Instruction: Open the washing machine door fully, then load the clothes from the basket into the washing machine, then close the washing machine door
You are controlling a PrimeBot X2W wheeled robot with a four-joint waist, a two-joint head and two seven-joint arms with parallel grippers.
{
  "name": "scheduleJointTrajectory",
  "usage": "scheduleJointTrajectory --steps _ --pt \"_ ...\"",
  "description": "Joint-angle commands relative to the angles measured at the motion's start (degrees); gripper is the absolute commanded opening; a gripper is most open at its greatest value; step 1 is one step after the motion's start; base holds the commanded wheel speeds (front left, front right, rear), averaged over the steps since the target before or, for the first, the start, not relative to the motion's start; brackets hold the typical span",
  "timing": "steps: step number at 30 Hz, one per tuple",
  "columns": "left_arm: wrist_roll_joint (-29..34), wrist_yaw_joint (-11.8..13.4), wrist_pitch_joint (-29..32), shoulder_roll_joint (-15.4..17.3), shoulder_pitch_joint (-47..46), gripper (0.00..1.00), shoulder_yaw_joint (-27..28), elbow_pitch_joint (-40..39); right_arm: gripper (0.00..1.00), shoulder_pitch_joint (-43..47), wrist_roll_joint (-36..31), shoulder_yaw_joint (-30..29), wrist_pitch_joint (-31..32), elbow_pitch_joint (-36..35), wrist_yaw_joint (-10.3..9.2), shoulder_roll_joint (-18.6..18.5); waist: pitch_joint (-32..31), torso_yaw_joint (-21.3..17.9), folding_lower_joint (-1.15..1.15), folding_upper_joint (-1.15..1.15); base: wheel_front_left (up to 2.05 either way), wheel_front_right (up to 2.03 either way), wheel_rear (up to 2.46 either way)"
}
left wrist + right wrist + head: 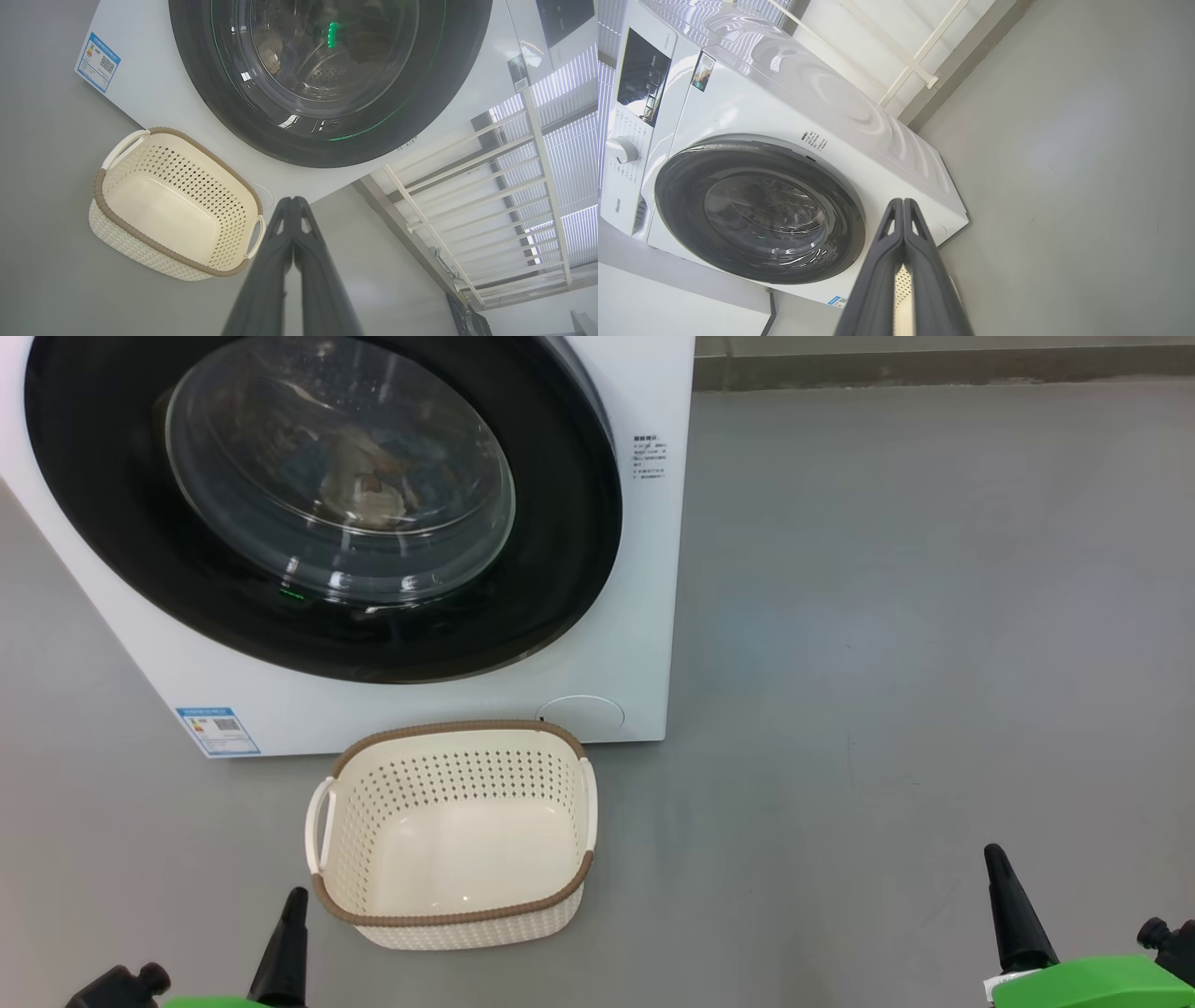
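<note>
The washing machine (pixel 616 644) stands on a grey floor (pixel 887 663), and its door (pixel 560 541) is closed flat against the white front, the wide black rim ringing the clear glass bowl. Through that glass the clothes (pixel 359 485) lie inside the drum as a blurred heap of blue and brown; the reflections hide any finer detail. A blue label (pixel 217 731) sits at the lower left corner of the front, and a round flap (pixel 581 714) at the lower right. The basket (pixel 457 917) stands upright on the floor just in front of the machine, below the door and toward the front's right half, its bare cream bottom in plain sight. Its back rim is close to the machine's base, but I cannot tell if they touch. The left fingers (pixel 275 247) are pressed together from base to tip and hold nothing. In the head view they sit low at the left, just beside the basket's front left corner and apart from it. The right fingers (pixel 882 252) are likewise closed tight and empty, low at the right in the head view, well apart from basket and machine. The right wrist view also takes in the machine's dial (pixel 622 149) and dark display (pixel 642 77), and the left wrist view a white railing (pixel 467 196) beside the machine.
</note>
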Motion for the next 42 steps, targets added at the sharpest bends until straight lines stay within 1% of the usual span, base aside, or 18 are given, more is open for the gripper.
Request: scheduleJointTrajectory --steps 1,42 --pt "-1.64 -0.09 0.42 0.67 -2.74 0.00 1.63 -0.91 0.00 -2.97 1.87 0.78 0.52 -1.13 -0.19 -0.65 0.01 -0.05 0.00 0.00 0.00 0.00 0.00" --pt "-25.74 -0.14 7.34 -0.14 -5.70 0.00 6.79 1.63 0.00 -5.82 29.06 1.22 7.47 1.04 -0.31 -0.92 0.18 -1.47 0.00 0.00 0.00 0.00 0.00"
